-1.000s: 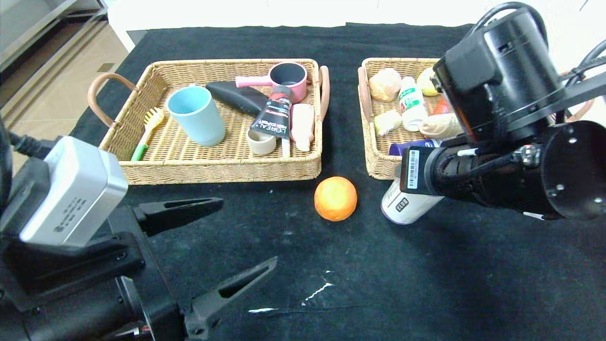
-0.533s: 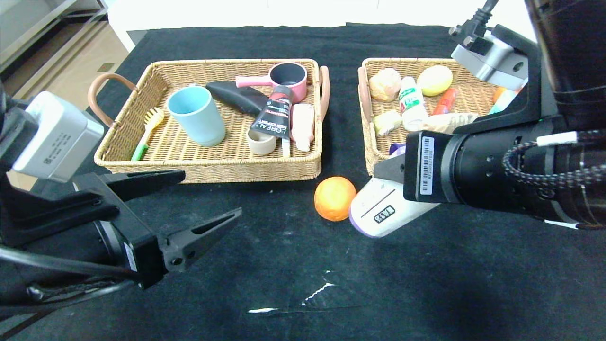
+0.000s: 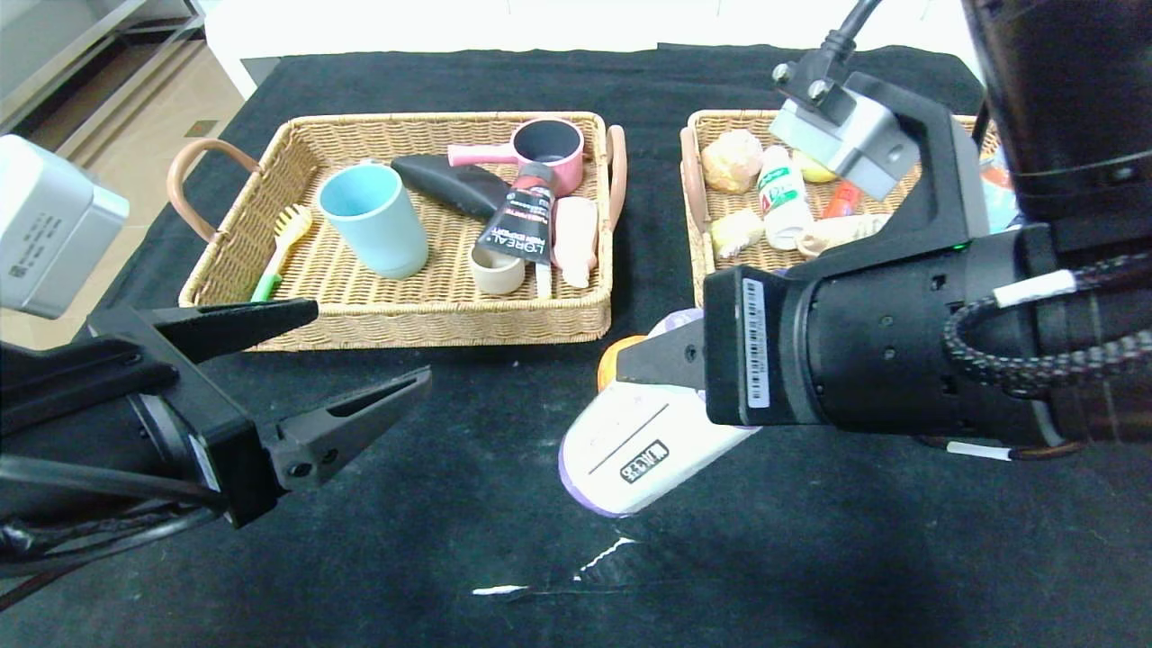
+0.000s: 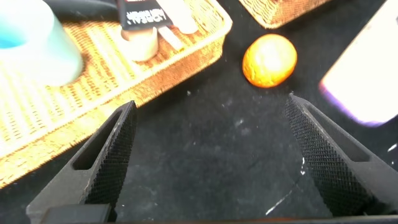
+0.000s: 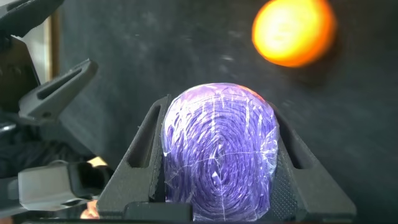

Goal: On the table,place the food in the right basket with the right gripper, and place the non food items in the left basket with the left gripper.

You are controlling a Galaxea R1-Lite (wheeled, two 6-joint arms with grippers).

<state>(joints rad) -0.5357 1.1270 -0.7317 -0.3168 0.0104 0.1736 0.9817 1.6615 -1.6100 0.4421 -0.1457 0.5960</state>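
Since a second ago, our right gripper (image 3: 661,378) has carried the white and purple roll of bags away from the front of the right basket (image 3: 711,297) and out over the open black table (image 3: 504,540), so that it now hides most of the orange (image 3: 610,360). Our left gripper (image 3: 342,369) has also risen and swung away from the middle, jaws spread wide with nothing between them.

We have the roll clamped between the right fingers near its top, its purple base pointing toward the left gripper; the right wrist view shows the jaws snug on both sides. It hangs above the table, between the two baskets and nearer us than either.

We judge that this is a direct carry: the roll looks like a non-food item, so it belongs in the left basket (image 3: 396,315) and should get there in the right gripper. To do this well, we should hold the roll steady and level, keep the left jaws out of the way, bring the roll over the left basket, and only then let the right fingers part. Keeping clear of the orange below avoids knocking it away.
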